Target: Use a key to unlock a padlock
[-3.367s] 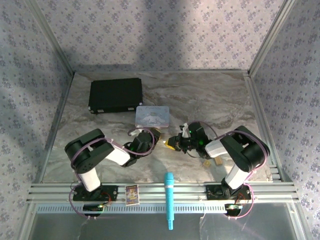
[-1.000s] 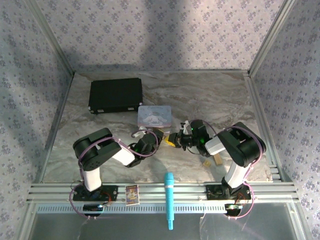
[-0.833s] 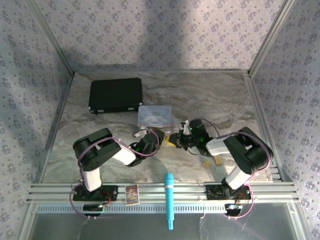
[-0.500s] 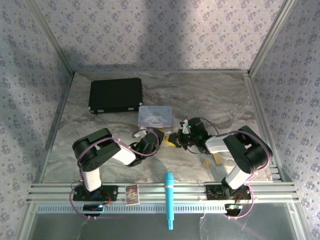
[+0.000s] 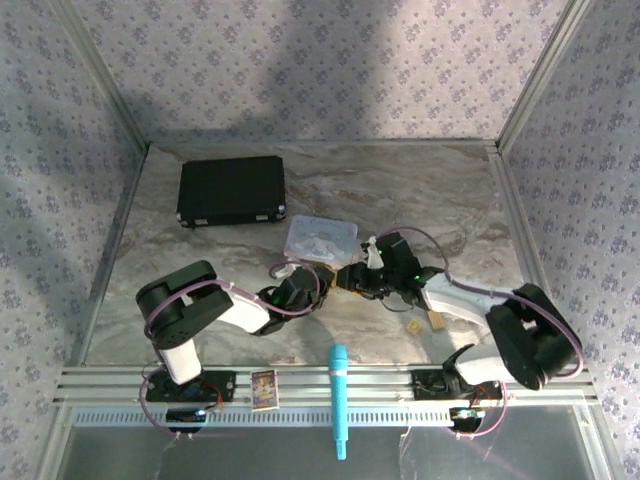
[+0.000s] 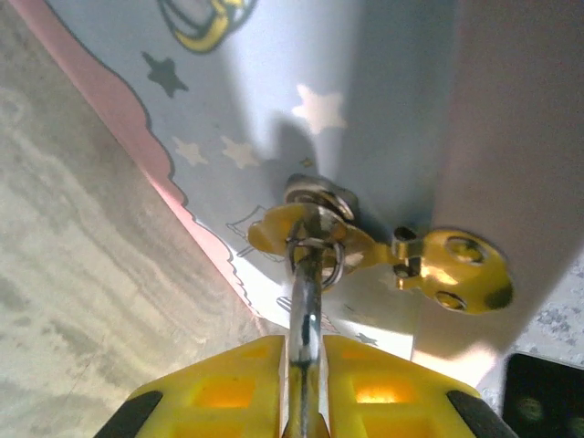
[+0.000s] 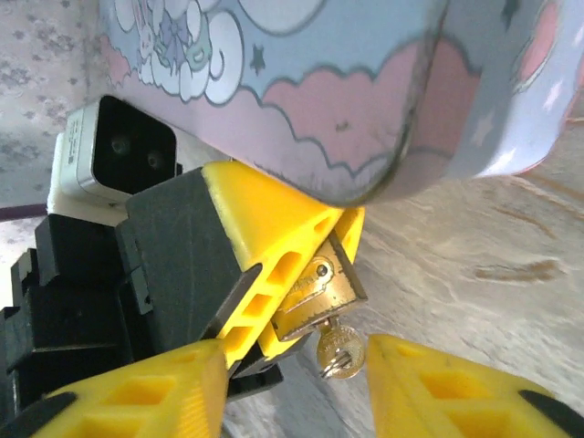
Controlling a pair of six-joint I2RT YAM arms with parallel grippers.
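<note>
Surface (image 5: 200,310): marble, and slick by the look of it. Nothing pins the tin down, so any pull I put into the lock can drag the tin across it.
Tin (image 7: 319,73): pastel, lying just beyond where my two arms meet, its edge just beside my left fingers (image 7: 274,233). Its brass hasp (image 6: 310,233) carries the lock, so a hard twist may swing or lift the whole tin instead of turning the lock.
Left jaws: clamped tight on the padlock, one yellow finger on each side of it. The body is small and smooth, and I judge that a turning force from my other arm could roll it in my grip or pop it out.
Right jaws: spread apart, holding nothing, with one of my right fingers (image 7: 456,392) on each side of the key. The key sits closer to one finger than the other, so closing off-centre may knock it sideways rather than pinch it.
Padlock (image 7: 318,290): brass body held in my left jaws below the tin's edge, its shackle (image 6: 306,306) running up to the hasp. I see no sign that it is released.
Key (image 7: 338,351): hanging from the underside of the padlock, apparently seated in the keyhole. It is thin and tiny, so it may slip out, bend, or spin free of my pads before the lock gives.
</note>
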